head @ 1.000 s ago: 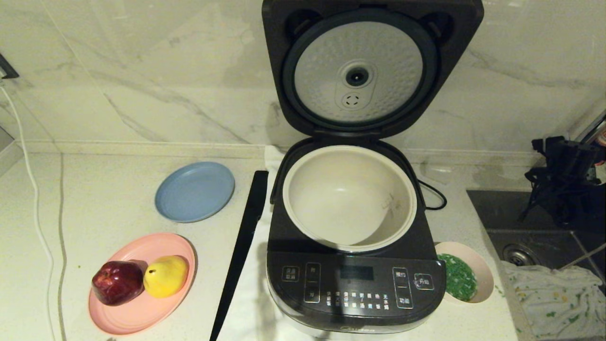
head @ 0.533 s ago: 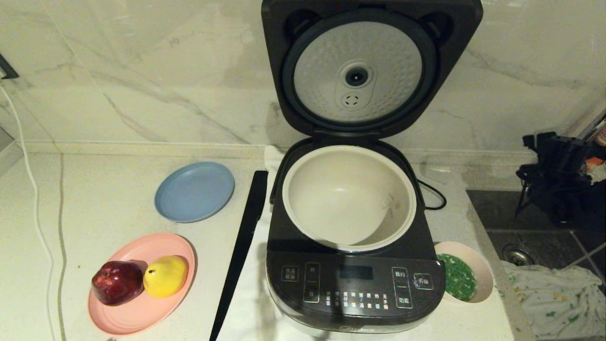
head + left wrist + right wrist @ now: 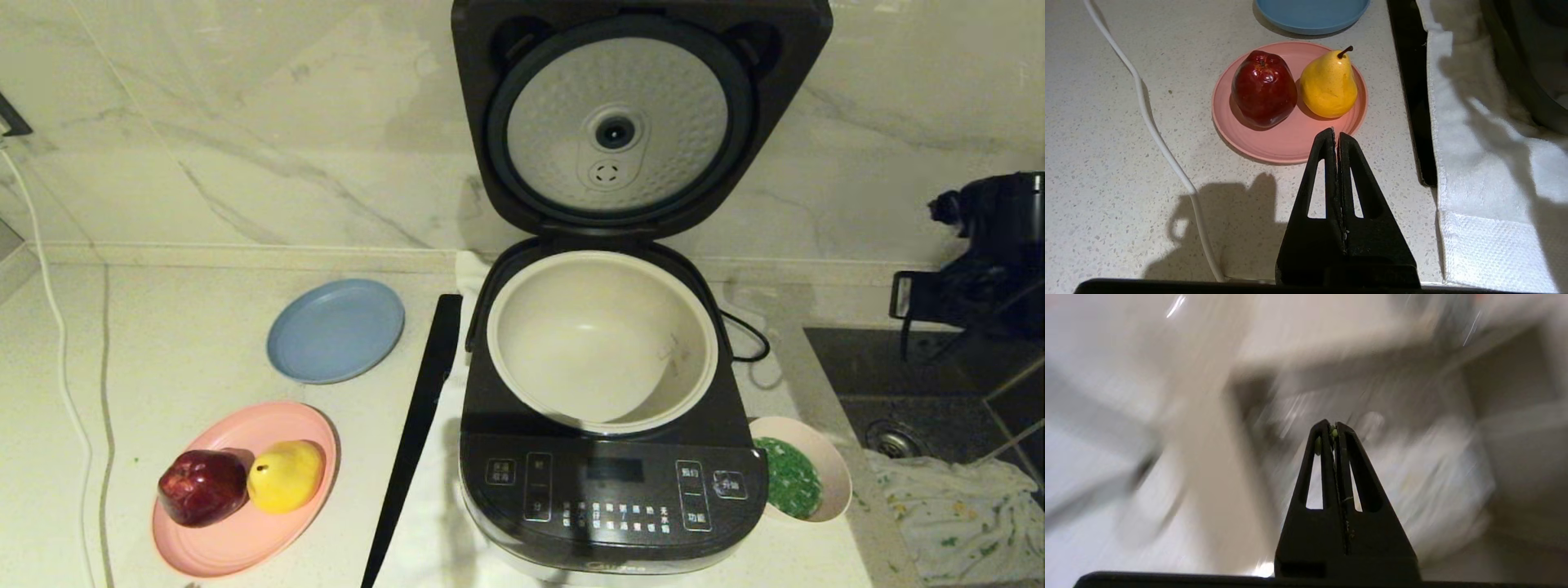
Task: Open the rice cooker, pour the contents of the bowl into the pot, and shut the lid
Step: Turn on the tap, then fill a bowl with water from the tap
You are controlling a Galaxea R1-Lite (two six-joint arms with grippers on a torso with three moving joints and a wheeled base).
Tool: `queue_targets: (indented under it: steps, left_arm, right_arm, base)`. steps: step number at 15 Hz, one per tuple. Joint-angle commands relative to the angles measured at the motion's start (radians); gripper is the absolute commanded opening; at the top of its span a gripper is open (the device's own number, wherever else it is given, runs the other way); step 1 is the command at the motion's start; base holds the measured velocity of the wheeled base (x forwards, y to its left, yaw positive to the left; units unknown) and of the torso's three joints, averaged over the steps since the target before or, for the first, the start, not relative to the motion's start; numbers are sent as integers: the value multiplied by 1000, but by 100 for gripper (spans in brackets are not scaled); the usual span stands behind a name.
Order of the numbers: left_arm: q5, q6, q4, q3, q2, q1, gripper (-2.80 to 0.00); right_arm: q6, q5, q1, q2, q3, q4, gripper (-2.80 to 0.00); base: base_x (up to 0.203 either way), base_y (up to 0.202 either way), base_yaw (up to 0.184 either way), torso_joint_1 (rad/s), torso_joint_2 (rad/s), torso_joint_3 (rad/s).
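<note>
In the head view, the rice cooker (image 3: 612, 457) is sitting on the counter (image 3: 188, 359) with the lid (image 3: 641, 114) standing fully upright, its dimpled silver underside facing forward, and the cream pot (image 3: 602, 339) is lying exposed inside the body. The bowl (image 3: 804, 479) is resting just beside the cooker's front right corner, holding the green contents (image 3: 788, 478). The right arm is showing as a dark shape at the right edge, above the sink (image 3: 922, 392). In the left wrist view, the left gripper (image 3: 1336, 136) is hanging with its fingers clenched together on nothing, above the counter near a pink plate (image 3: 1286, 143) carrying a red apple (image 3: 1263, 87) and a yellow pear (image 3: 1329, 83). In the right wrist view, the right gripper (image 3: 1333, 426) is showing its fingers pressed together too, against a smeared background.
</note>
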Motion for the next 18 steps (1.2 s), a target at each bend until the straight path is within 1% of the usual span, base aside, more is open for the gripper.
queue_targets:
  steps: [1, 2, 4, 5, 7, 10, 11, 13, 14, 18]
  left_arm:
    - [1, 1, 0, 0, -1, 0, -280]
    - [1, 1, 0, 0, -1, 0, -280]
    - [1, 0, 0, 0, -1, 0, -280]
    - [-1, 1, 0, 0, -2, 0, -280]
    - [1, 0, 0, 0, -1, 0, -280]
    - [-1, 0, 0, 0, -1, 0, -280]
    - [-1, 0, 0, 0, -1, 0, -280]
    - [0, 0, 0, 0, -1, 0, -280]
    - [1, 0, 0, 0, -1, 0, -280]
    - [0, 1, 0, 0, -1, 0, -280]
  right_arm:
    - [119, 106, 21, -216, 17, 341, -280]
    - [154, 150, 38, -276, 41, 412, -280]
    - [266, 234, 106, -364, 111, 570, -280]
    - [306, 262, 135, -392, 147, 593, -280]
    - [351, 310, 172, -421, 236, 601, -280]
    - [390, 343, 201, -434, 343, 586, -280]
    - [403, 349, 210, -431, 382, 550, -280]
    - [420, 352, 224, -412, 473, 435, -280]
    - [421, 354, 226, -406, 500, 388, 0]
    - [422, 354, 227, -358, 544, 318, 0]
  base:
    - [0, 0, 0, 0, 0, 0]
    - [0, 0, 0, 0, 0, 0]
    - [0, 0, 0, 0, 0, 0]
    - [0, 0, 0, 0, 0, 0]
    - [0, 0, 0, 0, 0, 0]
    - [0, 0, 0, 0, 0, 0]
    - [0, 0, 0, 0, 0, 0]
    - [0, 0, 0, 0, 0, 0]
    - [0, 0, 0, 0, 0, 0]
    - [0, 0, 0, 0, 0, 0]
